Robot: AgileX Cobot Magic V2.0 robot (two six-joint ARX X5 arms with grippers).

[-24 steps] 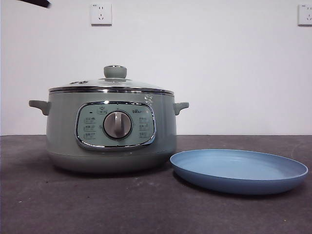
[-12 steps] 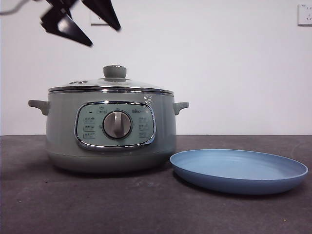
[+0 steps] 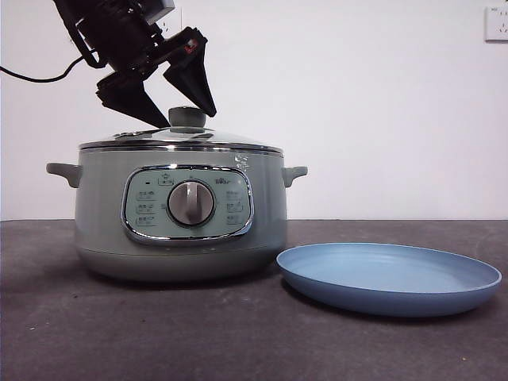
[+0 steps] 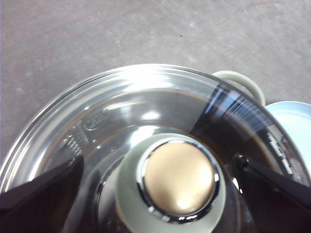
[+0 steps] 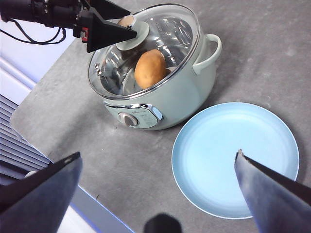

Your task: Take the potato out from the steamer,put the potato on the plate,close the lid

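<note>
The sage-green steamer (image 3: 103, 206) stands at the left of the table with the glass lid (image 3: 222, 140) shut on it. My left gripper (image 3: 187, 117) is open, one jaw on each side of the lid's knob (image 3: 187, 121), not clamped on it. The left wrist view shows the left gripper (image 4: 158, 159) the same way, with the knob (image 4: 177, 179) between the jaws. In the right wrist view the potato (image 5: 150, 68) lies inside the steamer (image 5: 160, 107) under the lid. The light-blue plate (image 3: 389, 278) is empty to the right. My right gripper (image 5: 158, 154) is open and high above the plate (image 5: 235, 155).
The left arm's black cable (image 3: 32, 78) hangs at the upper left. Wall sockets (image 3: 496, 24) are on the white wall behind. In the right wrist view the table's edge (image 5: 43, 160) runs close to the steamer's front.
My left arm has come down from the upper left corner to the lid. Its open jaws now stand on either side of the knob. Steamer, lid and plate have not moved.
</note>
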